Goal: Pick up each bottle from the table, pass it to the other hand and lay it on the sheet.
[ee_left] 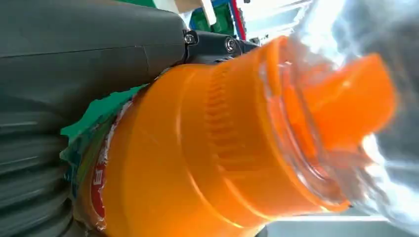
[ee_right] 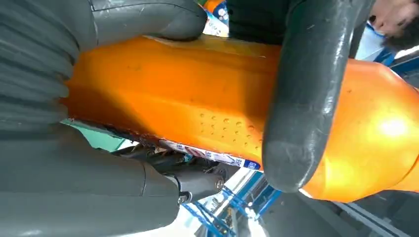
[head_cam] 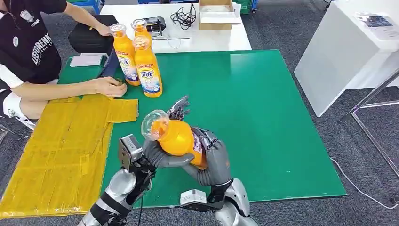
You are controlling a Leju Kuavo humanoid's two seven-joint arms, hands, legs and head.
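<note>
Green table [head_cam: 263, 122], yellow sheet [head_cam: 61, 150], grey carpet [head_cam: 301, 28]

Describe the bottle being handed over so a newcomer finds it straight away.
Start at the green table; near its front edge, both robot hands meet. The orange bottle lies tilted between the left hand and right hand, unlike the three upright bottles at the back.

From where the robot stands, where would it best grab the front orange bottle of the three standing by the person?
Probably around the body of the front bottle, at the label below the narrowing neck, coming from the robot's right over bare green mat. It stands upright, the other bottles crowd its left and back, and the person's hand rests beside it.
</note>
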